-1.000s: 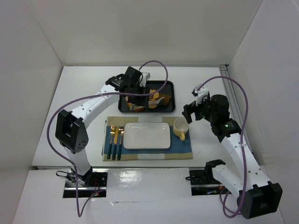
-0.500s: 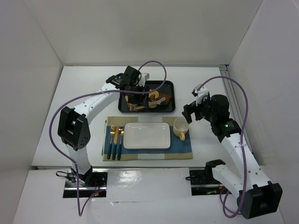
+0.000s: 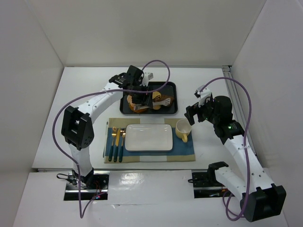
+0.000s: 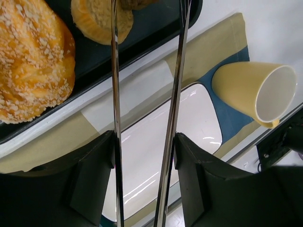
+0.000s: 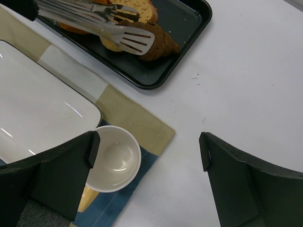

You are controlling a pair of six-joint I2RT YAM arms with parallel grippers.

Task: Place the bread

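Observation:
The bread (image 5: 162, 44), a small dark brown chunk, lies in the black tray (image 5: 189, 38) near its right end. My left gripper (image 4: 144, 142) is shut on metal tongs (image 4: 114, 94), whose two arms run up between my fingers over the tray. In the right wrist view the tongs' slotted end (image 5: 135, 42) lies against the bread's left side; I cannot tell whether it grips it. In the top view the left gripper (image 3: 137, 87) is over the tray's left part. My right gripper (image 5: 149, 146) is open and empty over the table, just right of the yellow cup (image 5: 113, 158).
A large orange swirled bun (image 4: 28, 61) and a pale round slice (image 4: 102, 19) share the tray. A white plate (image 3: 148, 137) sits on the blue and tan placemat (image 3: 182, 151), with cutlery (image 3: 116, 139) to its left. White walls enclose the table.
My left wrist has turned, and the tongs have shifted slightly, still pointing right along the tray toward the bread. The right arm has not moved.

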